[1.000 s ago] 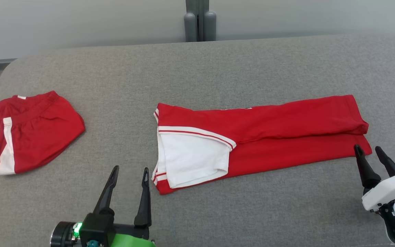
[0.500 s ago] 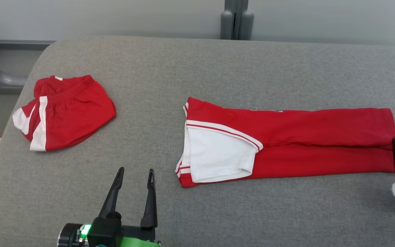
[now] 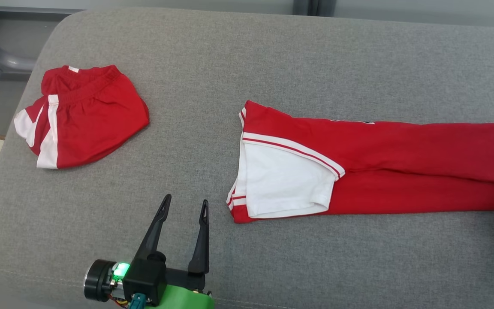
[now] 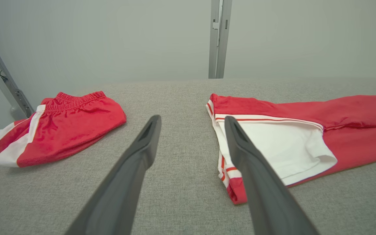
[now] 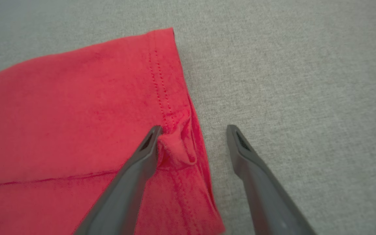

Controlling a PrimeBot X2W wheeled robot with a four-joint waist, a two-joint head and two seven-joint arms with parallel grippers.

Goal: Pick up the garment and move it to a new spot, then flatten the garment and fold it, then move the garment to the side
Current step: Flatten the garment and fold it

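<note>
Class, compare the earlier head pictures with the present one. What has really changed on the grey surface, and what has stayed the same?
Only the camera and the grippers moved: the whole head view has shifted, so the things seem to slide right and up. Nothing was taken hold of or let go. The folded red shirt and the red shorts lie as before. The left gripper is open beside the sleeve end, and the right gripper is open at the hem.

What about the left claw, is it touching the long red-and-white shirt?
Apart. The head view shows a strip of bare gray cushion between the open left gripper and the near edge of the shirt.
</note>
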